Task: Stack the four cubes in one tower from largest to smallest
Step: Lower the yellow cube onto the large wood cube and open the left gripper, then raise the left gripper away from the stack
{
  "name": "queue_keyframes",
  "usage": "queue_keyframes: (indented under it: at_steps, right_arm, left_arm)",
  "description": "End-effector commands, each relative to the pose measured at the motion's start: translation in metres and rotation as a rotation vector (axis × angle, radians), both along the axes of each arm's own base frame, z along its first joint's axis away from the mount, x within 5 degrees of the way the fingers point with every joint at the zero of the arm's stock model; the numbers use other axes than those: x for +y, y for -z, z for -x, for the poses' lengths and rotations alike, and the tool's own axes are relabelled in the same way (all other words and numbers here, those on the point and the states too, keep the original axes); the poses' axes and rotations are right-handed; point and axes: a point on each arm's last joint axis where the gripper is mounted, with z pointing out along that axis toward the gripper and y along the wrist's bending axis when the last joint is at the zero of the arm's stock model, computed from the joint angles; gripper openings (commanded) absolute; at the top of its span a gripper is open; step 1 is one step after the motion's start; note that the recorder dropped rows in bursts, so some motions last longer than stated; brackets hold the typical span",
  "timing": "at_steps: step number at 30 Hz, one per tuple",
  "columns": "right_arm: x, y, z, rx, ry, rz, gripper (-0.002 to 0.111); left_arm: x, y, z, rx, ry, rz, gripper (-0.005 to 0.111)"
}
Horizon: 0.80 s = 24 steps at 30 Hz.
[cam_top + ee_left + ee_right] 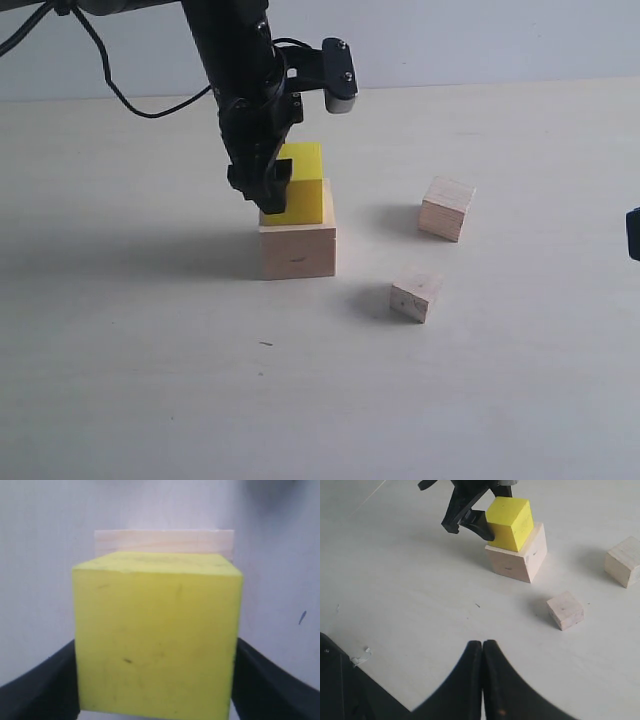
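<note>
The bright yellow cube rests on the largest pale wood cube left of centre, slightly toward its far-left side. My left gripper is opening around the yellow cube; in the left wrist view the black fingers are at both sides of the yellow cube, with the big cube showing beyond it. The third wood cube and the smallest wood cube lie apart to the right. My right gripper is shut and empty, high over the table, facing the stack.
The pale tabletop runs to a wall at the back. A black cable trails from the left arm. A dark part of the right arm shows at the right edge. Small white flecks lie near the right gripper.
</note>
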Motion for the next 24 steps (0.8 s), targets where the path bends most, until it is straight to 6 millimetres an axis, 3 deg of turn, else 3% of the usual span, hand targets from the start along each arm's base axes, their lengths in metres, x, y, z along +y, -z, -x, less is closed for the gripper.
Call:
queue_keyframes:
  at_steps: [1,24]
  right_arm:
    - [0.000,0.001,0.001,-0.005,-0.001,0.005,0.000]
    - [0.000,0.001,0.001,-0.003,-0.002,0.006,0.000]
  left_arm:
    - [0.000,-0.005,0.000,-0.003,-0.044,0.017,0.076]
    - [0.004,-0.027,0.004,-0.035,-0.103,0.050,0.076]
